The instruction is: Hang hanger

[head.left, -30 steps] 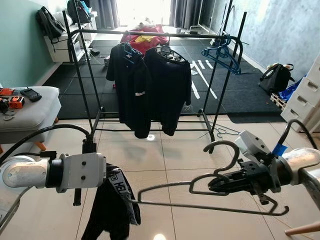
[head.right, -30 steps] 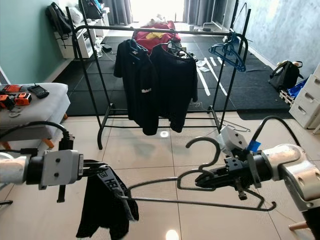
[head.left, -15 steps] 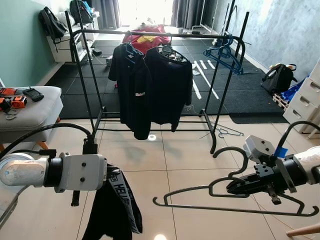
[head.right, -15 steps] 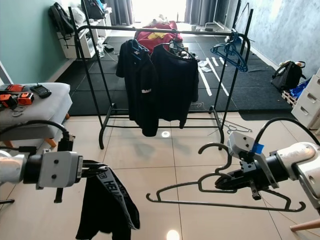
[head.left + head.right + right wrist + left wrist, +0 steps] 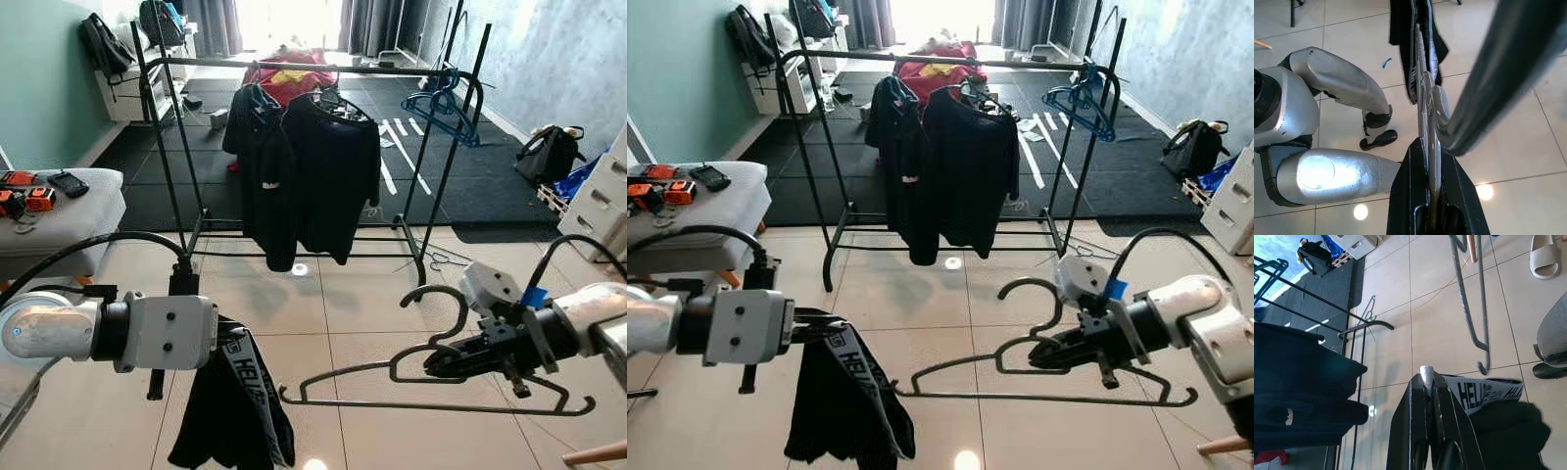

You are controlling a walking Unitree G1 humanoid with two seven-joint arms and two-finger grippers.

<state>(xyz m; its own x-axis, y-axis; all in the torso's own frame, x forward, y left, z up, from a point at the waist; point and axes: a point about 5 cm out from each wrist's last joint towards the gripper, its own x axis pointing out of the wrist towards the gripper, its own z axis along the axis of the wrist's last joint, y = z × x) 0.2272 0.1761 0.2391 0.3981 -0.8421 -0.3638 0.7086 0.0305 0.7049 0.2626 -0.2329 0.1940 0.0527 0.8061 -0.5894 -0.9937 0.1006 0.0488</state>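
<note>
Hanger [image 5: 431, 377] shifted left, right tool [image 5: 438, 363] clamping, tiled floor [image 5: 343, 313] open

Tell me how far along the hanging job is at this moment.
Done: two dark shirts already hang on the rack. In hand: the right gripper is shut on a grey hanger, and the left gripper is shut on a black garment. Left: the garment is not yet on the hanger, and the hanger is not yet on the rack.

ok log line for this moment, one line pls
right gripper: shut on grey hanger | left gripper: shut on black garment | clothes rack: ahead, two dark shirts hung | hanger not on rail yet
</note>
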